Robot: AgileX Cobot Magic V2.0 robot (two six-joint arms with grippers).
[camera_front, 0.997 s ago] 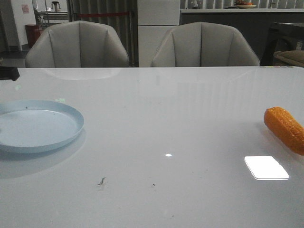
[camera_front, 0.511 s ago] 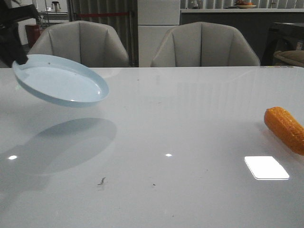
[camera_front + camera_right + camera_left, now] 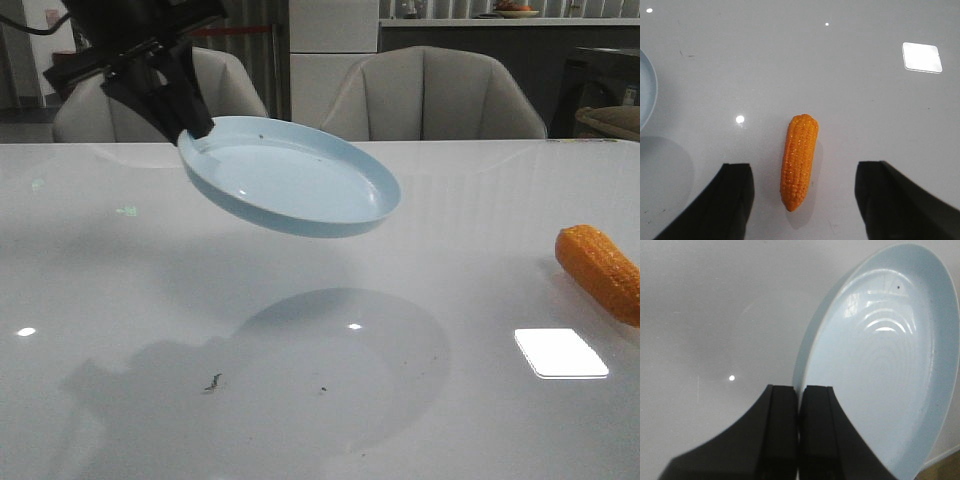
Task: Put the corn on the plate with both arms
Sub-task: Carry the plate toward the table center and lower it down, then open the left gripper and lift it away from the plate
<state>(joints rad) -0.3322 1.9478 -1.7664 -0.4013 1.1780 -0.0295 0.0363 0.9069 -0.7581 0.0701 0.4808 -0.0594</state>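
My left gripper [image 3: 195, 130] is shut on the rim of the pale blue plate [image 3: 300, 180] and holds it tilted in the air above the table's middle. In the left wrist view the fingers [image 3: 785, 405] pinch the plate's [image 3: 885, 365] edge. The orange corn [image 3: 600, 270] lies on the table at the far right. In the right wrist view the corn [image 3: 799, 160] lies between the wide-open fingers [image 3: 735, 190] of my right gripper [image 3: 802, 197], apart from both. The right gripper is out of the front view.
Two grey chairs [image 3: 430, 95] stand behind the white table [image 3: 330, 400]. A bright light patch [image 3: 560, 352] reflects near the corn. Small dark specks [image 3: 214, 381] lie at the table's front. The plate's edge shows in the right wrist view [image 3: 647, 95].
The plate was lifted from the table at the left and carried up and to the right over the table's middle. The corn has not moved.
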